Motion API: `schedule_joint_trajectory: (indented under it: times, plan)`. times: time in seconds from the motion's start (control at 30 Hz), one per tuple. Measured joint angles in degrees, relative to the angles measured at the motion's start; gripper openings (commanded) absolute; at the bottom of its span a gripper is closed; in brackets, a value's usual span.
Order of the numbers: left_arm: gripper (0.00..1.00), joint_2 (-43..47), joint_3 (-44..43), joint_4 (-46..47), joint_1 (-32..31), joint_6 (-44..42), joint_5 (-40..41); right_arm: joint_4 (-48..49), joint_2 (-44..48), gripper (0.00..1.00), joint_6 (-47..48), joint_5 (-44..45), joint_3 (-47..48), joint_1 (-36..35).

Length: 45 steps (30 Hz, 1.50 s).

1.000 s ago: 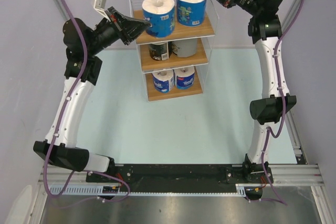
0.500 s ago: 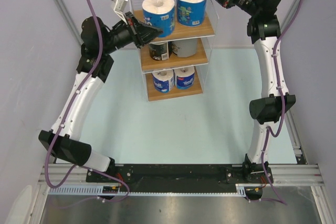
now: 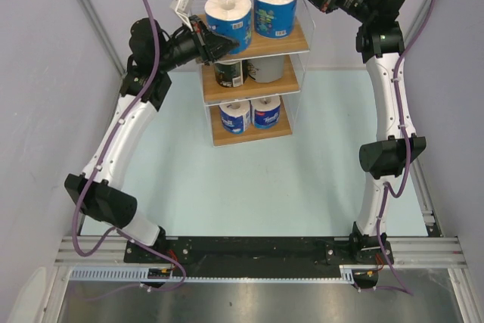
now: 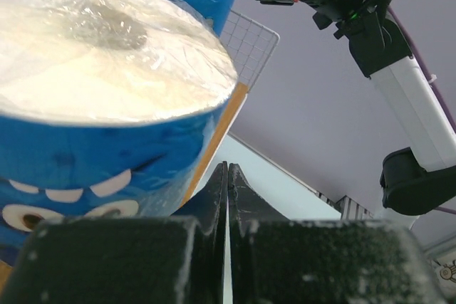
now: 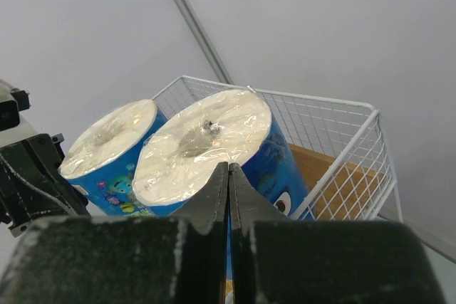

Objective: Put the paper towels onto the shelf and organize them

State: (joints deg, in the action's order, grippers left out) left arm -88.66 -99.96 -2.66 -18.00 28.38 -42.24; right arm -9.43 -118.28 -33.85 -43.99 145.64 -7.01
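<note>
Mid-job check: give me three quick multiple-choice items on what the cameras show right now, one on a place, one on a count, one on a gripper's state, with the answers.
1. Which tier of the shelf holds the dark-wrapped roll? A top; B middle; C bottom.
2. How many paper towels stand on the shelf? A four; B five; C six.
3. How is the left gripper? A wide open; B shut, holding nothing; C shut on a roll.

Answers:
1 B: it sits beside the grey-wrapped roll on the middle board.
2 C: the top view shows two rolls on each of the three tiers.
3 B: the left wrist view shows its fingers pressed together with nothing between them, next to a blue-wrapped roll.
</note>
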Motion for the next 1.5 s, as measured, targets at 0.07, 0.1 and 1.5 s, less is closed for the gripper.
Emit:
schedule_joint_trajectory:
  times: [0.07,0.1,1.5]
  plan:
    - [0.0,-1.09,-1.51,-0.48,0.0,-0.11,0.11,0.09,0.0,0.0,0.0,-0.46,0.0,0.0]
    - [0.0,-1.66,-2.34,-0.68,-0.02,-0.22,0.11,0.13,0.0,0.0,0.02,-0.7,0.0,0.0]
    - [0.05,-10.34,-15.8,-3.54,-0.74,-0.26,1.99,5.81,9.62,0.0,0.33,-5.84,-12.24,4.96]
